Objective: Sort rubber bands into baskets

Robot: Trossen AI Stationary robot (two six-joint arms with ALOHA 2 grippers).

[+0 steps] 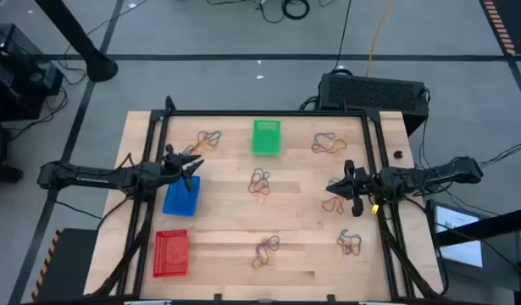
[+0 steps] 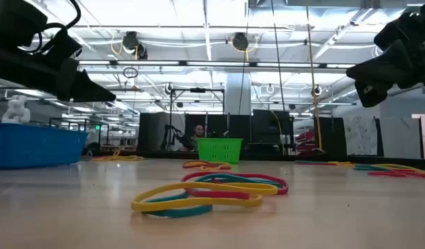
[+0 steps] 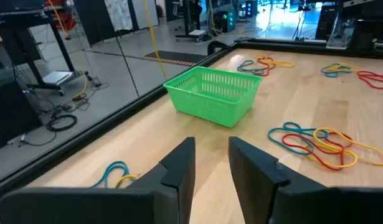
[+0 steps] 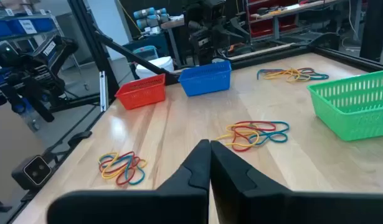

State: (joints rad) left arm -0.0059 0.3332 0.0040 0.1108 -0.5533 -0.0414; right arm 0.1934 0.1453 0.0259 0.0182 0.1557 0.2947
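Tabletop (image 1: pixel 235 224) carries green basket (image 1: pixel 266 137), blue basket (image 1: pixel 181 196), red basket (image 1: pixel 170 252), and scattered rubber bands (image 1: pixel 260 181). Left end effector (image 1: pixel 192 163), fingers narrowly parted, hovers above the blue basket. Right end effector (image 1: pixel 335 194), fingers closed and empty, hangs just beside rubber bands.

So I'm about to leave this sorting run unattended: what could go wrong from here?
1. The rubber bands lie in tangled mixed-colour piles, like the centre pile; a pinch could lift several colours together.
2. The left tool hangs beside the blue basket, and a low sweep might shove that light tray.
3. The right tool is closed with nothing in it, so it must open before picking.
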